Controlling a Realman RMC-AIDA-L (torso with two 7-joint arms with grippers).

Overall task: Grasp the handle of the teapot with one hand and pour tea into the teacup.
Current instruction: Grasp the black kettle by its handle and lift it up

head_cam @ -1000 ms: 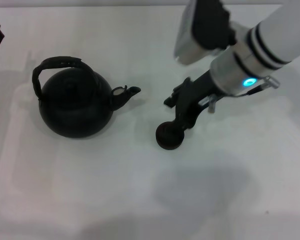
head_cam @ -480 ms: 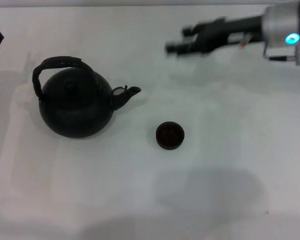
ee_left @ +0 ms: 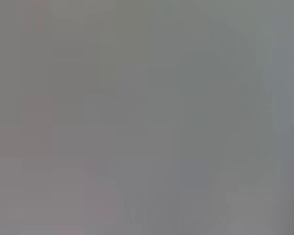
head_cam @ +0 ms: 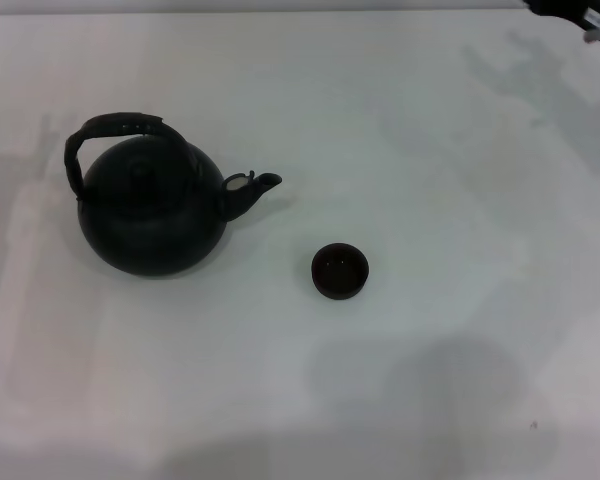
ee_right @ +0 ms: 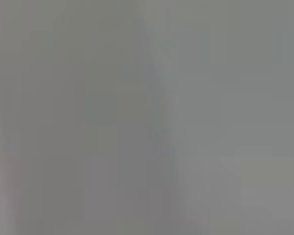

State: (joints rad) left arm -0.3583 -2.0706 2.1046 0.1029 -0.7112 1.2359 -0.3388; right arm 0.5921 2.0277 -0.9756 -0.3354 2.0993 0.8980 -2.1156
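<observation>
Teapot (head_cam: 152,212) upright on desk (head_cam: 430,150), spout toward cup (head_cam: 340,271), apart. Handle (head_cam: 115,125) free. Right pincer (head_cam: 590,12) barely visible at far corner; grip can't tell.

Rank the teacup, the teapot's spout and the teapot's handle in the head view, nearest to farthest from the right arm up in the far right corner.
Measured from the right gripper, barely in frame:
1. Teacup, centre, right of the teapot.
2. Spout, pointing toward the cup.
3. Handle, far left over the pot.
</observation>
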